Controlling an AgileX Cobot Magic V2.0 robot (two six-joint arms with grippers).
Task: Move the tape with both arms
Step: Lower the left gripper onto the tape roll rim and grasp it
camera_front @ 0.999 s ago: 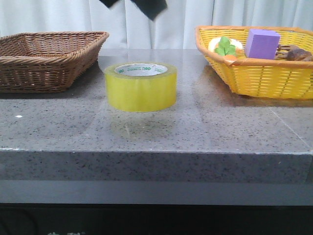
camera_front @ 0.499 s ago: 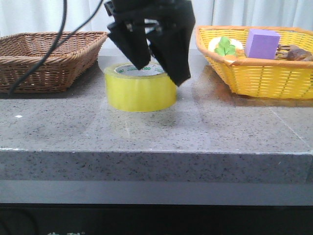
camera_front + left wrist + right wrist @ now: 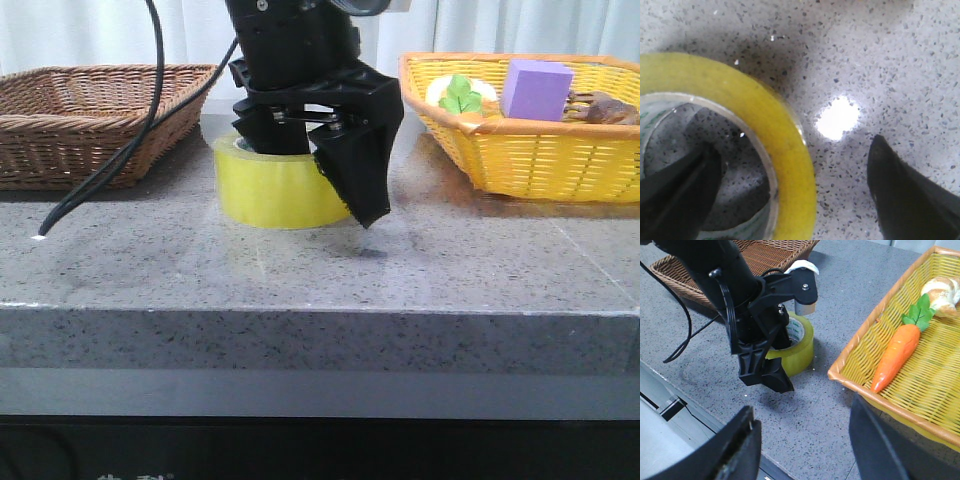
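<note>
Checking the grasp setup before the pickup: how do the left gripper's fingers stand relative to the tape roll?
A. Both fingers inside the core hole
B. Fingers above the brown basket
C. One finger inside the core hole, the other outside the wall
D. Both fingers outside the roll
C: in the left wrist view one finger sits inside the hole of the tape while the other is over bare countertop, so the open left gripper straddles the roll's wall.

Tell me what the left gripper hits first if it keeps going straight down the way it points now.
Probably the grey tabletop. The left gripper straddles the wall of the tape, one finger inside the core and the other outside, jaws open, so the fingertips should miss the roll, though depth is unclear.
</note>
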